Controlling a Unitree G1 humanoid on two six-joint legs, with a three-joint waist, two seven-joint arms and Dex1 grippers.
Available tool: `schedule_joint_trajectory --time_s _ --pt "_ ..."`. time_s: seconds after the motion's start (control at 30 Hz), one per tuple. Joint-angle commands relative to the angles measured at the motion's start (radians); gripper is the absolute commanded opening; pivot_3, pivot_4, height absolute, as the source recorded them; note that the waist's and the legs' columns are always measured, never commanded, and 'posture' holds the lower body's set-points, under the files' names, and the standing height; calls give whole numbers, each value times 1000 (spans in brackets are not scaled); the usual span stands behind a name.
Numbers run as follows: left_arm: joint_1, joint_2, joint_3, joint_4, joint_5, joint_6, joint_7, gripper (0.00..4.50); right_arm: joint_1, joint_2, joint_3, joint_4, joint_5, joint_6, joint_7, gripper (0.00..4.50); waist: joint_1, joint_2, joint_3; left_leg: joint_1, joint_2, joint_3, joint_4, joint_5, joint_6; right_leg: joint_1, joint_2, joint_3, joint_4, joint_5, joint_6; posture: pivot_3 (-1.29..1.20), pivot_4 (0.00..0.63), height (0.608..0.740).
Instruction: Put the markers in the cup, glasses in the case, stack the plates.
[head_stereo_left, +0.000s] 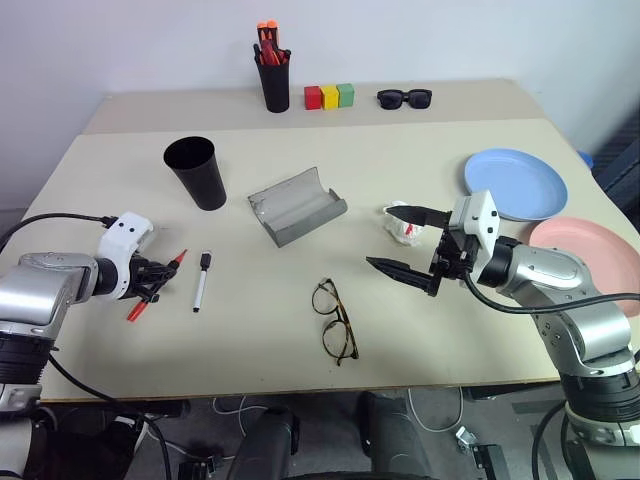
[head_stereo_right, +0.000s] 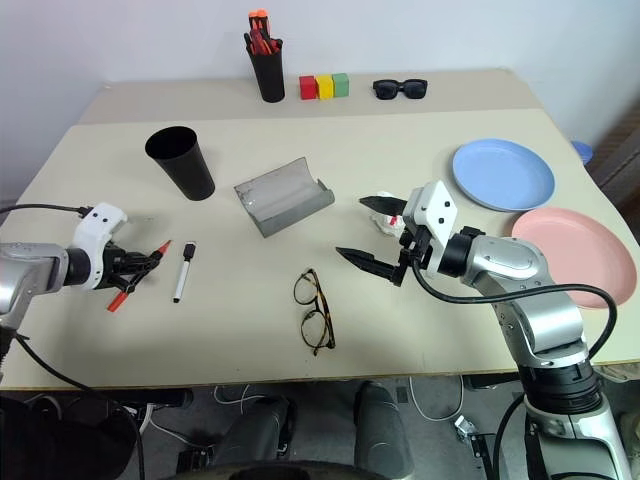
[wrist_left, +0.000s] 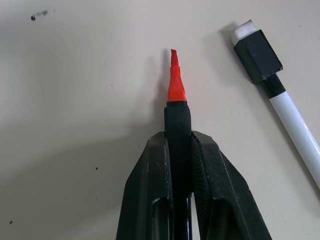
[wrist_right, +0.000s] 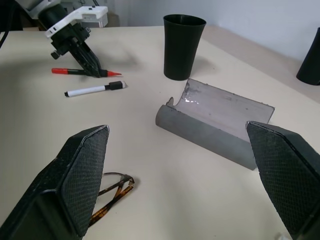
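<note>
- Glasses lie lower centre on surface
- Left gripper, jaws clamped on red-tipped marker, left of frame
- Right gripper, jaws wide apart, empty, right of centre

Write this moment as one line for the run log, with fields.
left gripper: shut on red-tipped marker | right gripper: open, above table | white marker, glasses: on table | case: open | cup: upright
</note>
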Motion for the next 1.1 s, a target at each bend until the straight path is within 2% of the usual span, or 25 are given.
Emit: schedule_joint_trajectory --time_s 0.03,0.17,0.33,0.43,0.67,0.87,1.1 --pt "-76 -24 120 -21 -38 -174 -32 15 -16 1 -5 -6 -8 -28 3 4500 4 -1 0 0 0 0 0 0 0 0 0 0 0 0 0 0 150 740" --pt "-195 -133 205 14 -86 -386 -34 15 -40 12 9 18 -20 -41 7 4500 5 -2 0 -1 0 0 1 0 0 0 -1 0 0 0 0 0 150 740" --pt "-329 -240 200 100 -90 -557 -68 15 -74 18 21 49 -23 -49 18 4500 -2 -1 0 1 -1 1 0 0 0 0 -1 0 0 0 0 0 150 740" --pt "-469 -288 202 303 -17 -745 -15 15 -89 22 26 59 -26 -52 19 4500 2 -2 0 0 -1 1 2 0 -1 0 0 0 0 1 0 0 150 740" --pt "-750 -305 236 826 79 -1117 125 15 -95 21 24 50 -22 -41 12 4500 1 -2 0 -1 -2 1 2 0 0 0 0 0 -1 1 1 0 150 740" --pt "-787 -350 277 1044 65 -1225 142 15 -91 14 13 19 -12 -21 -4 4500 1 -2 0 0 -2 1 2 0 0 0 0 0 -1 2 1 0 150 740" --pt "-744 -401 328 1119 54 -1272 134 15 -78 7 2 -14 1 5 -17 4500 -1 -3 0 -1 -2 1 4 0 0 0 0 0 -1 2 2 0 150 740"
